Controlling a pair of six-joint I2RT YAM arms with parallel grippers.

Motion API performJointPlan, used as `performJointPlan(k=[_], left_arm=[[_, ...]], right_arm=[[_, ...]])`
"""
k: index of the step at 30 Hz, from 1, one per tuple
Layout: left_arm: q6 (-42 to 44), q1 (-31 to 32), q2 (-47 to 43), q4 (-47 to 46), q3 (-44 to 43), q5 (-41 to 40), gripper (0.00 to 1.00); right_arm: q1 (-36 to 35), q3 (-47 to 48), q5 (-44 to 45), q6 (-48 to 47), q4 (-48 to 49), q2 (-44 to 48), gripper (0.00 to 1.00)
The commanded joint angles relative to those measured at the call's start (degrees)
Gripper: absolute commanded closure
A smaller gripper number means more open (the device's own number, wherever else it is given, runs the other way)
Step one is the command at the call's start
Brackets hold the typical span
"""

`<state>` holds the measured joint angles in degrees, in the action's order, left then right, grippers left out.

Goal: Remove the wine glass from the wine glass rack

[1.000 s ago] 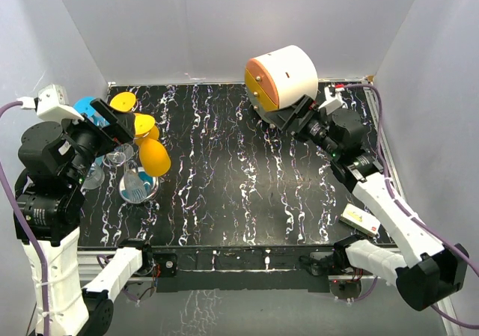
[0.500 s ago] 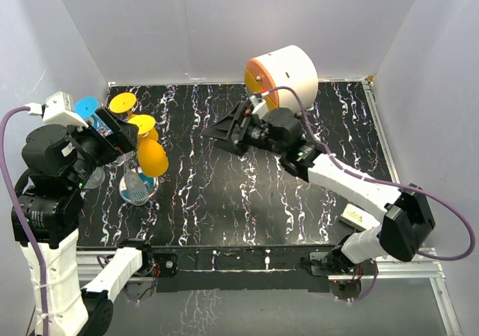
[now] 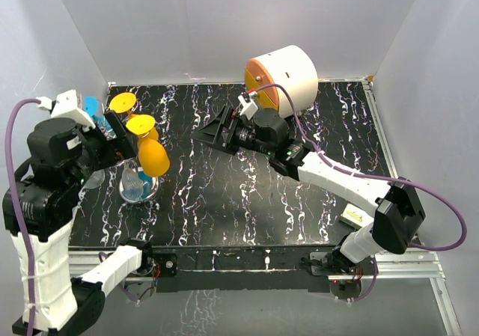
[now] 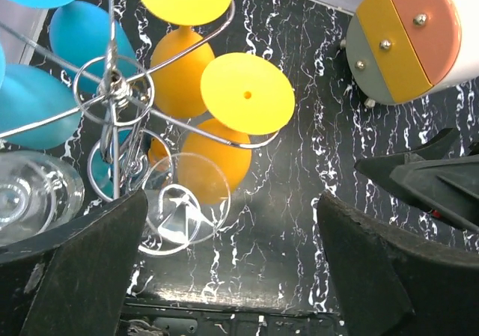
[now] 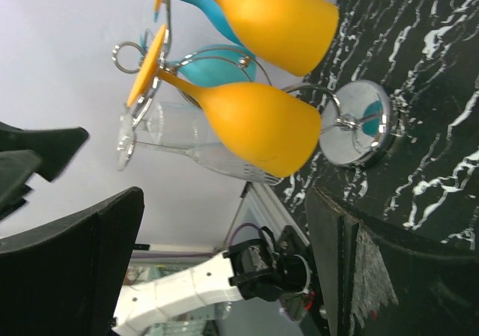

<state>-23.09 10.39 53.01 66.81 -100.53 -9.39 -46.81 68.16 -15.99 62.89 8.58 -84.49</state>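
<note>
The wine glass rack (image 3: 138,188) stands at the table's left, a chrome wire stand on a shiny disc base (image 5: 361,130). Yellow wine glasses (image 3: 153,156), blue ones (image 4: 78,31) and clear ones (image 5: 183,147) hang upside down from its curled arms. In the left wrist view the hub (image 4: 112,89) sits upper left, with a yellow glass foot (image 4: 247,93) at centre. My left gripper (image 3: 118,140) hovers over the rack, open and empty. My right gripper (image 3: 203,132) is open and empty, pointing left at the rack from mid-table, a short way off.
A round white-and-orange drawer cabinet (image 3: 284,74) stands at the back, just behind my right arm. A small flat box (image 3: 358,218) lies near the front right edge. White walls close in the left, back and right sides.
My right arm has swung from beside the cabinet to mid-table and now points at the rack. My left gripper has shifted slightly over the rack.
</note>
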Motion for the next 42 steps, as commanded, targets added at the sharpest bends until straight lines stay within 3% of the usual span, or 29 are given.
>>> performJointPlan(k=[1, 8, 23, 42], left_arm=[[4.7, 3.3, 7.5, 2.5, -5.4, -2.7, 0.05], [8.0, 8.0, 17.5, 2.7, -13.3, -6.1, 0.01], [6.1, 8.9, 21.6, 5.1, -11.4, -14.9, 0.01], [3.3, 8.9, 23.1, 4.8, -10.3, -10.7, 0.01]], right_arm=[[-0.3, 2.7, 2.8, -7.4, -2.3, 1.8, 0.12], [-0.3, -0.7, 8.0, -15.4, -8.1, 7.1, 0.11], [-0.2, -3.3, 28.7, -34.9, -20.9, 21.3, 0.02], [-0.2, -5.3, 32.1, -39.3, -22.0, 26.3, 0.02]])
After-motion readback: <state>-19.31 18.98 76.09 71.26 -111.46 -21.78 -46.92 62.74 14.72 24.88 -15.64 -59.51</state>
